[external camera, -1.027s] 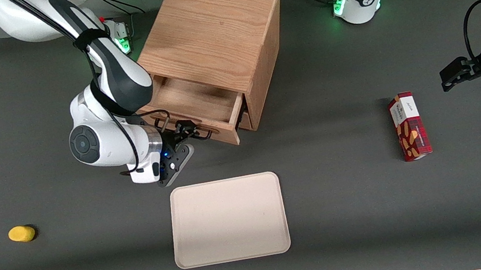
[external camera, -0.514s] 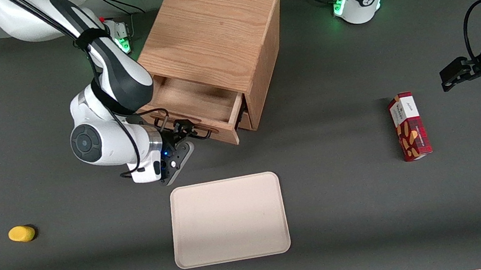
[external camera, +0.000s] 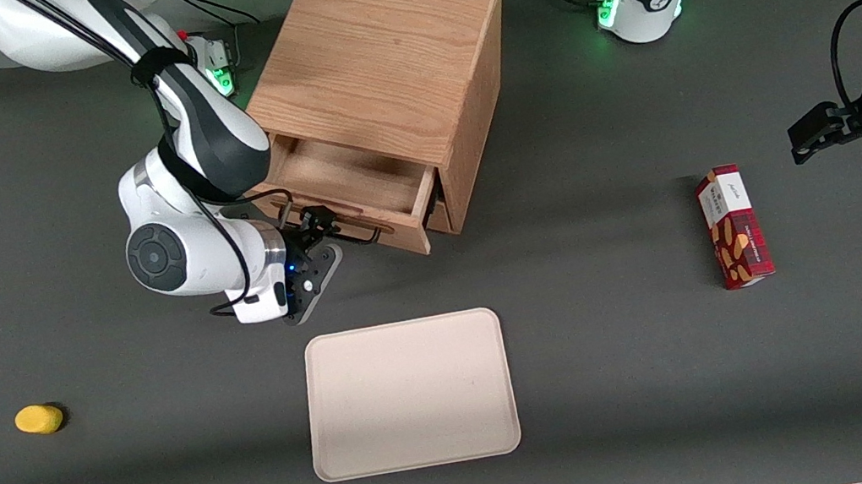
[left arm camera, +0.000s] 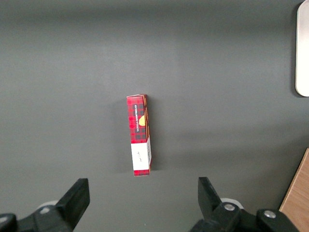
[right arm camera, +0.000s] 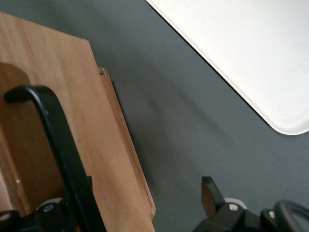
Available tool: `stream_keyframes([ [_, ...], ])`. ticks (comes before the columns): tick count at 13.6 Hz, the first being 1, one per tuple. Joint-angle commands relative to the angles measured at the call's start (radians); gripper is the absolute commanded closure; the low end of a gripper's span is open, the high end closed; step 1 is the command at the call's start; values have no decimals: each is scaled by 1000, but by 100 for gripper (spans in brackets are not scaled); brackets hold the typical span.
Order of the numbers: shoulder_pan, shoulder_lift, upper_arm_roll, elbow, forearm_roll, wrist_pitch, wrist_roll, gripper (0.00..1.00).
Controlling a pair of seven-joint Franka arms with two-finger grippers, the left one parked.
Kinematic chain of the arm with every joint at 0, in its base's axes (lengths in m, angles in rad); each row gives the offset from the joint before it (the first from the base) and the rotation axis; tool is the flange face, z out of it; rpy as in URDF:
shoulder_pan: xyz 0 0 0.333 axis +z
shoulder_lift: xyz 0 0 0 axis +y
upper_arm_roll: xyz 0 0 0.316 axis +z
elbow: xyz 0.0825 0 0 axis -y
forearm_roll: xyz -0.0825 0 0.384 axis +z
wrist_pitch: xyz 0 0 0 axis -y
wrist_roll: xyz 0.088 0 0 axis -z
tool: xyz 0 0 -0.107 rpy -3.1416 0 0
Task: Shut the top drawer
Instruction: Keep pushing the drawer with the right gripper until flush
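The wooden cube cabinet [external camera: 386, 52] stands at the back middle of the table. Its top drawer [external camera: 349, 181] is pulled partly out and its light oak inside looks empty. My right gripper [external camera: 319, 223] is at the drawer's front panel, beside the black wire handle [external camera: 358, 236]. In the right wrist view the gripper [right arm camera: 142, 195] is open. One of its fingers [right arm camera: 210, 194] is off the panel over the table. The other finger is by the handle [right arm camera: 53, 130] against the drawer front [right arm camera: 91, 145].
A beige tray [external camera: 409, 393] lies nearer the front camera than the cabinet and shows in the right wrist view [right arm camera: 251, 53]. A yellow object [external camera: 39, 418] lies toward the working arm's end. A red snack box [external camera: 733, 225] lies toward the parked arm's end.
My gripper has moved toward the cabinet with the drawer front, and the top drawer sticks out a little less than before.
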Motion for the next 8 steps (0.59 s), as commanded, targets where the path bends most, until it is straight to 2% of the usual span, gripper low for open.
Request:
stream_keyframes([
  [1,-11,-32,8,-30,-17,-16,-18,0],
  [8,-11,-64,36,-59,-8,-40,37,0],
])
